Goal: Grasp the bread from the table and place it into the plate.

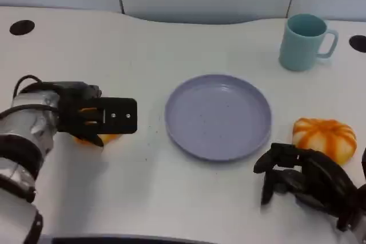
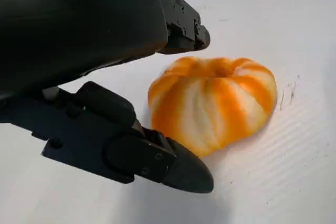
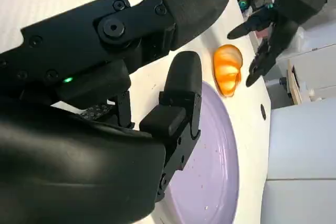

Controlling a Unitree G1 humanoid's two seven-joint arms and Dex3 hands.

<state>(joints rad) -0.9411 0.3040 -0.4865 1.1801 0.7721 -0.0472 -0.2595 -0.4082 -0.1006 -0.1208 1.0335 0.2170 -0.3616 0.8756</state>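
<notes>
An orange-and-white striped bread (image 1: 97,139) (image 2: 215,100) lies on the white table at the left, partly hidden under my left hand (image 1: 94,115). In the left wrist view that hand's fingers (image 2: 157,158) stand apart on either side of the bread, which still rests on the table. The lavender plate (image 1: 217,115) (image 3: 210,182) sits empty in the middle. My right hand (image 1: 303,180) hovers low at the front right, fingers loosely bent and holding nothing. The right wrist view looks across the plate to the bread (image 3: 229,69) with the left hand (image 3: 273,30) over it.
A second striped bread (image 1: 324,137) lies right of the plate, just behind my right hand. A teal mug (image 1: 306,41) stands at the back right. Dark round holes (image 1: 22,27) mark the table's far corners.
</notes>
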